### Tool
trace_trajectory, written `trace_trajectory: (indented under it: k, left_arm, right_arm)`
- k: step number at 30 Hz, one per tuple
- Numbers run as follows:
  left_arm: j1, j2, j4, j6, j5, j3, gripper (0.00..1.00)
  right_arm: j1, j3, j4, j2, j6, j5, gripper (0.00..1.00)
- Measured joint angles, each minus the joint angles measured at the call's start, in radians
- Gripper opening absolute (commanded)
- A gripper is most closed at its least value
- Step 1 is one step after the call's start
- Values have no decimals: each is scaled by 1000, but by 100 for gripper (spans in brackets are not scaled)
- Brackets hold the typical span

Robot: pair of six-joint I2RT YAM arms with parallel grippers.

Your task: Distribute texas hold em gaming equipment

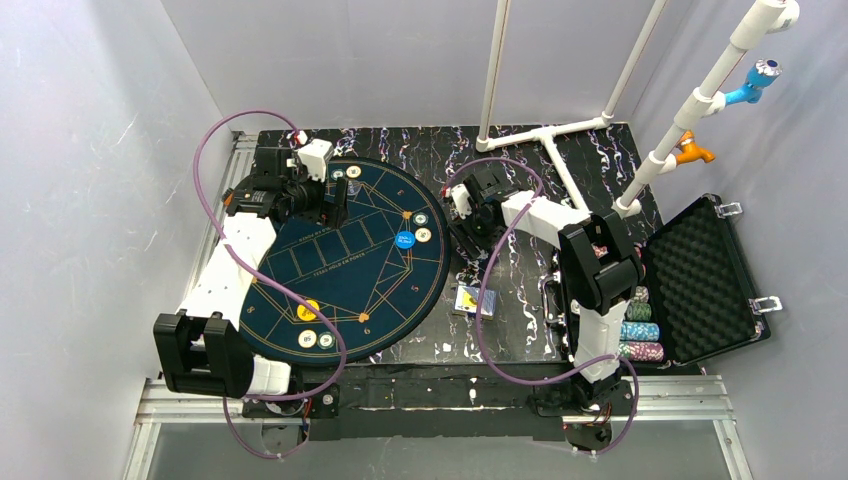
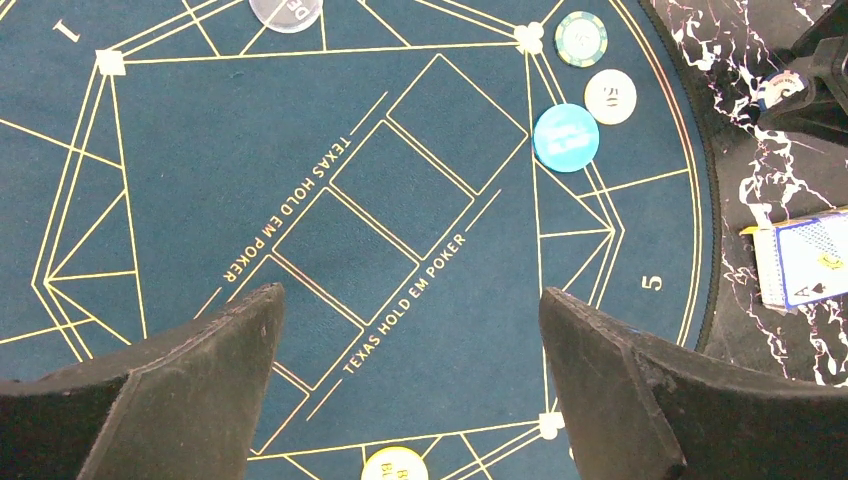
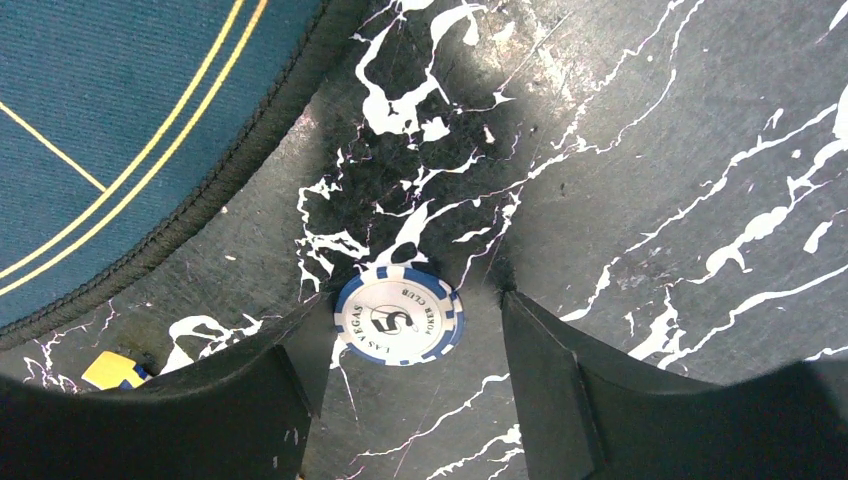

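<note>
Locate the round blue-and-white striped poker chip point(image 3: 400, 318) at lower centre of the right wrist view. Lies flat on the black white-veined worktop point(image 3: 650, 150), just off the rim of the big round dark-blue felt mat point(image 3: 120, 110) at upper left. Note the right end effector point(image 3: 412, 300) half open and straddling this chip: close against the finger at frame left point(image 3: 250, 400), clear of the finger at frame right point(image 3: 580, 400). Treat as not yet clamped. Disregard long axis: round, face up. Assign to the right arm, by far the nearer. Expect closure, then a carry toward upper left onto the mat.

Note the left end effector point(image 2: 410, 295) wide open and empty above the mat's centre boxes.

Find the black foam-lined case point(image 1: 705, 270) open at right of the top view, with rows of striped chips point(image 1: 640, 320) at its left side, part hidden by the arm. Find the small rectangular pack of playing cards point(image 1: 475, 300) on the worktop between mat and case.
</note>
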Motion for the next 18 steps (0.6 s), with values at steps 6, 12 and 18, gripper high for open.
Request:
trace_trajectory:
  k: [6, 12, 18]
  left_arm:
    - [0, 0, 4, 0, 0, 0, 98]
    - [0, 0, 4, 0, 0, 0, 98]
    - [0, 0, 4, 0, 0, 0, 98]
  right_arm:
    - [0, -1, -1, 0, -8, -4, 64]
    - [0, -3, -1, 0, -24, -10, 50]
    - [-5, -3, -2, 0, -40, -22, 32]
